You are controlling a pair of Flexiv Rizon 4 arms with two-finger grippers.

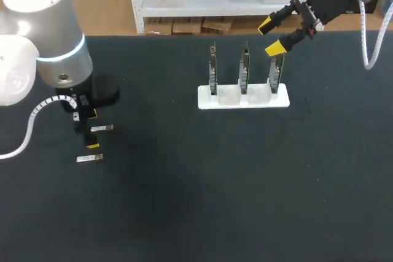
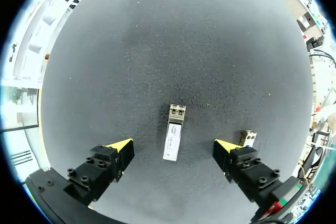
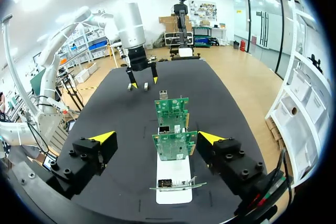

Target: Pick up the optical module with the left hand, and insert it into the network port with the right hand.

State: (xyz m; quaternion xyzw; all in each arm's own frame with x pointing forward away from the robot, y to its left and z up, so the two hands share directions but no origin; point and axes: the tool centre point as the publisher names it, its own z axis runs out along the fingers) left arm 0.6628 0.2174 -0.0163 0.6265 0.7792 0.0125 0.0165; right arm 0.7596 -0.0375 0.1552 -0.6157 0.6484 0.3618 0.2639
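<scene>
Two silver optical modules lie on the black table. One module (image 2: 174,129) (image 1: 101,128) rests flat between the fingers of my left gripper (image 2: 173,145) (image 1: 91,129), which is open and points down at it without touching. The second module (image 2: 248,138) (image 1: 89,159) lies just outside one finger. A white holder (image 1: 243,97) (image 3: 173,179) carries three upright green circuit boards (image 1: 244,69) (image 3: 174,145). My right gripper (image 1: 273,36) (image 3: 156,138) hangs open above and behind the right-hand board, holding nothing.
A dark round part of my left gripper shows beside my left arm. The white holder stands at the table's far middle. My left arm (image 3: 137,51) shows beyond the boards in the right wrist view.
</scene>
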